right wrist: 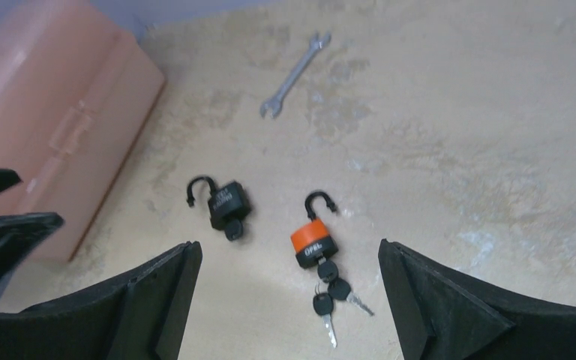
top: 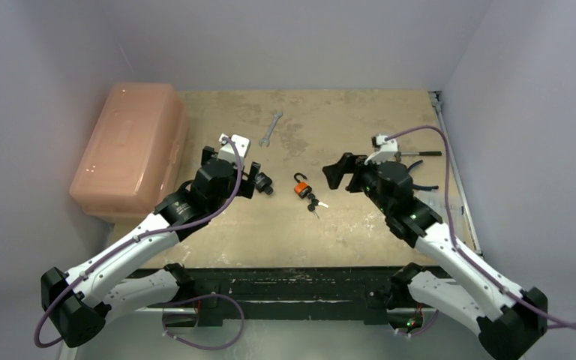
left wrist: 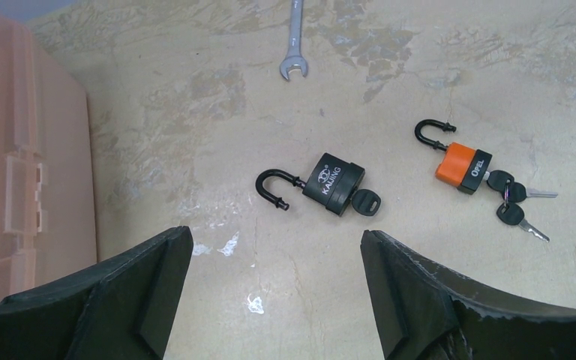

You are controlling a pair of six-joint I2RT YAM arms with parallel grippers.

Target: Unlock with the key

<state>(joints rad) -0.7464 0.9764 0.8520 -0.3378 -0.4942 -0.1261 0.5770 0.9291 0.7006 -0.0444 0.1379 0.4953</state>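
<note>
An orange padlock [top: 301,187] lies mid-table with its shackle swung open. A key sits in its base, and two more keys [top: 315,203] hang from that key's ring. It shows in the left wrist view [left wrist: 463,166] and the right wrist view [right wrist: 313,241], with the keys [right wrist: 330,296] below it. A black padlock [left wrist: 334,184] lies to its left, shackle open, with a black-headed key [left wrist: 365,202] in it. My left gripper [left wrist: 276,259] is open and empty just short of the black padlock. My right gripper [right wrist: 290,262] is open and empty, to the right of the orange padlock.
A pink toolbox [top: 129,146] stands closed at the left edge. A steel wrench [top: 271,127] lies at the back middle. Dark-handled tools [top: 412,154] lie behind the right arm near the table's right rail [top: 454,172].
</note>
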